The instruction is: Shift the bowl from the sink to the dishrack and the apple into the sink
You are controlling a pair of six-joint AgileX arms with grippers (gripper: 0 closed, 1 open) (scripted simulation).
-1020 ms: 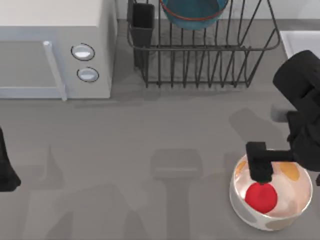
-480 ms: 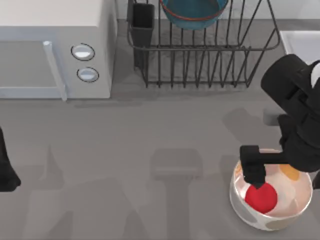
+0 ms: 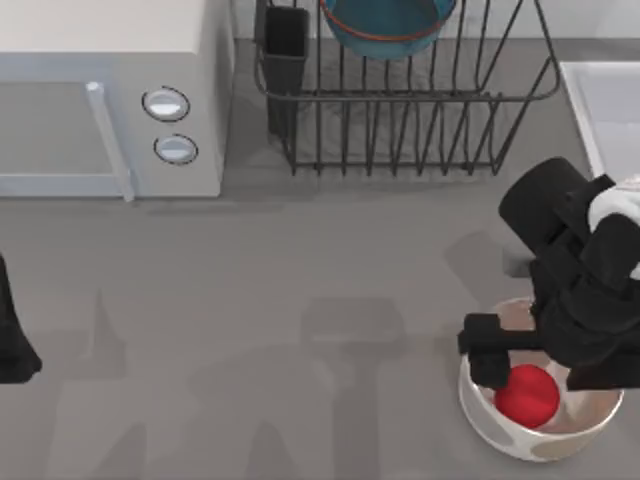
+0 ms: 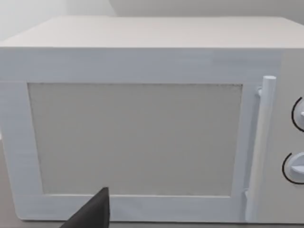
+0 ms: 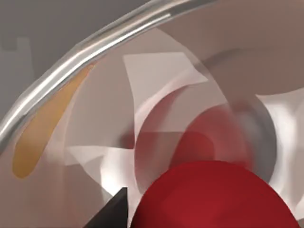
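My right arm is covering most of the white bowl (image 3: 540, 440) at 5 o'clock on the table; my right gripper (image 3: 505, 372) is sitting over the apple (image 3: 527, 394) inside it, finger spread: can't tell. The frame edges are cropping the teal bowl (image 3: 385, 25), resting in the dishrack (image 3: 400, 100) at 12 o'clock, and the sink (image 3: 600, 100) at 2 o'clock. One apple, two bowls. My left arm is idling at 9 o'clock, facing the microwave (image 4: 142, 123).

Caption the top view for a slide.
Right end effector reaches into the spotted white bowl toward the apple; teal bowl in dishrack.
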